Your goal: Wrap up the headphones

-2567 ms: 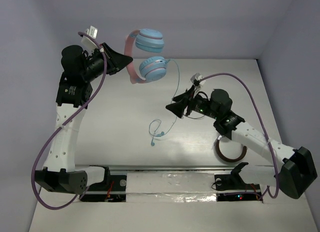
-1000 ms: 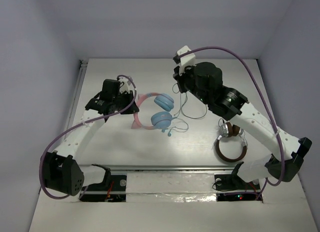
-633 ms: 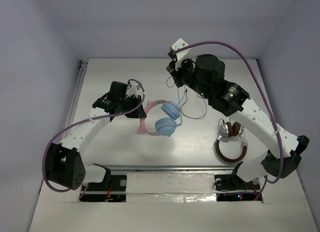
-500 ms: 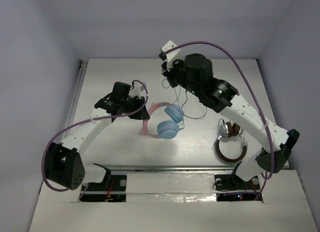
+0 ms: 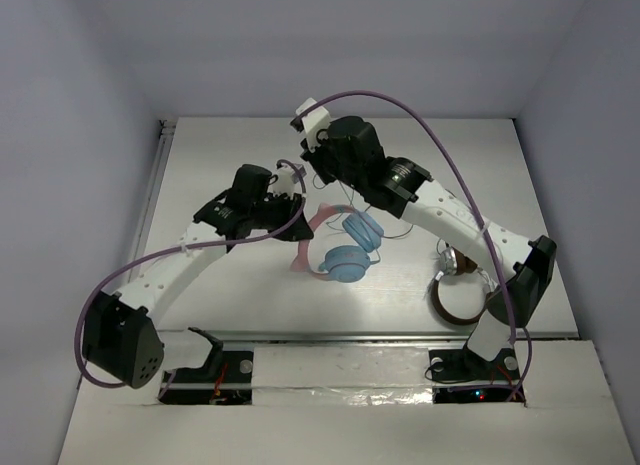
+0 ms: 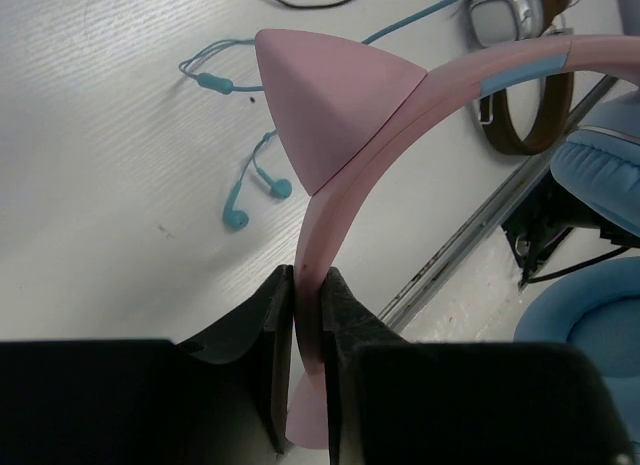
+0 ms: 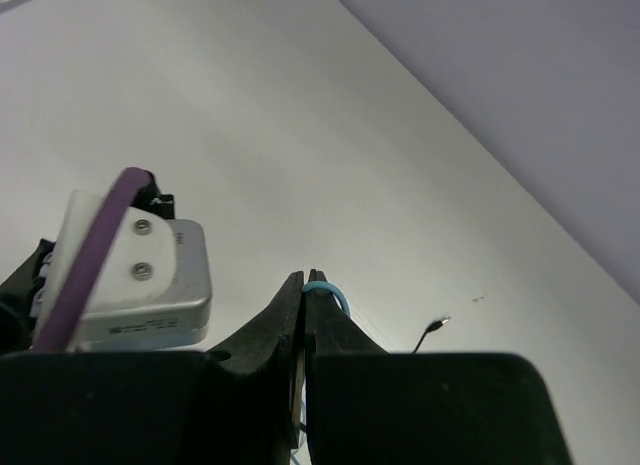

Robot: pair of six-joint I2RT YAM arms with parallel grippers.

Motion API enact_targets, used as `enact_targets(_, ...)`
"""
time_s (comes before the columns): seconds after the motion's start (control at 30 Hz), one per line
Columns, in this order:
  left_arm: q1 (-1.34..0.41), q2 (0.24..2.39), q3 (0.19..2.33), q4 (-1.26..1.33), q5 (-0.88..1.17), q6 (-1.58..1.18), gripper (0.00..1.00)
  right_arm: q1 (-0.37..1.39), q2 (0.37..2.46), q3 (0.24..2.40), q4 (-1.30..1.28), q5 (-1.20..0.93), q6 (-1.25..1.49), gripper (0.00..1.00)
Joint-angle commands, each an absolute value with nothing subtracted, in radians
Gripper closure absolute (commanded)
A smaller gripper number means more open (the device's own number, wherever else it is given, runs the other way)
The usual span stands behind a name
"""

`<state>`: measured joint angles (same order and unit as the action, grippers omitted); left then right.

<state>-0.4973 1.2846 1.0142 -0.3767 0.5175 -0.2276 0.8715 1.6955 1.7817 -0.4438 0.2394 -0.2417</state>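
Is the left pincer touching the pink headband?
Touching. The left wrist view shows the left pincer shut on the pink headband, with one finger pressed flat against each side and no gap.

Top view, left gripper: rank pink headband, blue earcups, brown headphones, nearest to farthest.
1. Pink headband: clamped in the left gripper itself.
2. Blue earcups: just to its right, mid-table.
3. Brown headphones: far right, by the table's near edge.
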Motion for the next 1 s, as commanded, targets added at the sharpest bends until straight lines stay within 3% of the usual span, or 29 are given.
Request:
enact_targets(0.0,-0.509,1.181,0.997,-0.252,0.61,-0.284,1.0,0.867,1.675,1.769,-0.339,0.275,-0.192,1.0)
enact_targets(0.27,-0.532,1.097,0.905,-0.152,0.673,-0.324,1.0,0.798,1.684,1.738,-0.325,0.201,-0.1,1.0)
enact_targets(0.4,-0.532,1.054,0.874,-0.097,0.704,-0.359,1.0,0.721,1.629,1.683,-0.292,-0.031,-0.031,0.99)
enact_targets(0.5,-0.532,1.039,0.858,-0.019,0.721,-0.399,1.0,0.698,1.605,1.638,-0.275,-0.219,-0.003,0.89)
enact_targets(0.63,-0.532,1.003,0.856,0.084,0.697,-0.474,1.0,0.675,1.554,1.579,-0.241,-0.279,0.076,0.7)
enact_targets(0.97,-0.532,1.008,0.894,0.009,0.612,-0.515,1.0,0.474,1.47,1.45,-0.077,-0.494,0.305,0.29)
